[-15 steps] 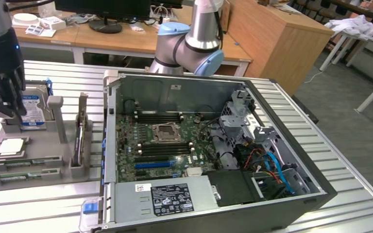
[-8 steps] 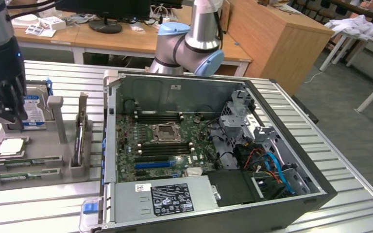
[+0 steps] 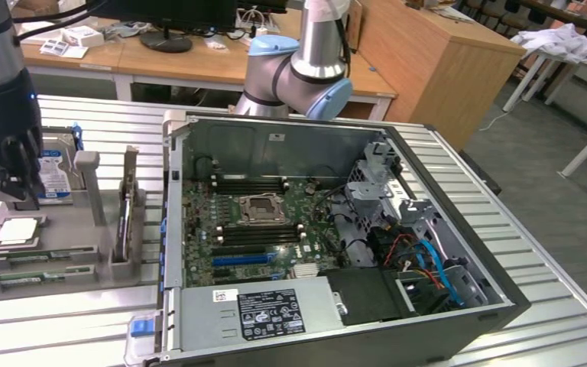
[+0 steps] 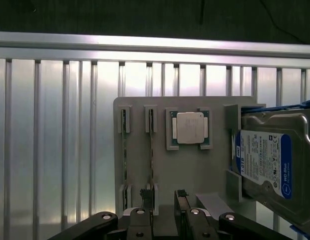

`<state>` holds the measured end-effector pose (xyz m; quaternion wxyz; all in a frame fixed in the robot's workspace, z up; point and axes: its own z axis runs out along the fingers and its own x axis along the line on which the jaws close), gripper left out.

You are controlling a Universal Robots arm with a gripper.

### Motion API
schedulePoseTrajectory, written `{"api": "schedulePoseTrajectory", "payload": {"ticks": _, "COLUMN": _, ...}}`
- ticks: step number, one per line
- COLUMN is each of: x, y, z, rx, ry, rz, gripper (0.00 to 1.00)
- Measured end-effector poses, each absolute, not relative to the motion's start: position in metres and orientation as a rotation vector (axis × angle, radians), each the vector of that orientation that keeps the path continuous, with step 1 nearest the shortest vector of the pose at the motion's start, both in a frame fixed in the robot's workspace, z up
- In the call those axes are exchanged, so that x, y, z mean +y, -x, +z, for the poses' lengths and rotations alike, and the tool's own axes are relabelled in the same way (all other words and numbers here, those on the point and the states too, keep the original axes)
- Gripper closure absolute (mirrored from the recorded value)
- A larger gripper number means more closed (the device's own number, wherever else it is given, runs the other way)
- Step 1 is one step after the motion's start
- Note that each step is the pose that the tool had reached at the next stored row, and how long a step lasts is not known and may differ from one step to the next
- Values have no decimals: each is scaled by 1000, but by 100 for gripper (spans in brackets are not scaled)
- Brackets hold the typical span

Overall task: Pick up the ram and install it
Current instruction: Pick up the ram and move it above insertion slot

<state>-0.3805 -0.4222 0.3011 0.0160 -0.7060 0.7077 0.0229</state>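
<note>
One ram (image 4: 150, 150) and its twin (image 4: 125, 155) are standing on edge in a grey holder (image 4: 195, 170), with the pincer (image 4: 163, 200) spread beside them.
A ribbed aluminium table (image 4: 44, 150) is carrying the holder and an open computer case (image 3: 324, 229); a wooden table (image 3: 181, 65) is standing behind it on a grey floor (image 3: 559, 199). The pincer is hovering with its fingers (image 4: 142, 194) apart, gripping nothing. One end of the ram is sitting just beside a fingertip, while the twin is sitting in the neighbouring slot, farther from the pincer. A CPU (image 4: 190, 127) and a hard drive (image 4: 265, 160) are sharing the holder.
</note>
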Motion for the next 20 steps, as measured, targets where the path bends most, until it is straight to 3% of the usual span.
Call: {"api": "schedulePoseTrajectory", "payload": {"ticks": 20, "x": -431, "y": 381, "z": 300, "rx": 2201, "ry": 2195, "rz": 71, "gripper": 69}}
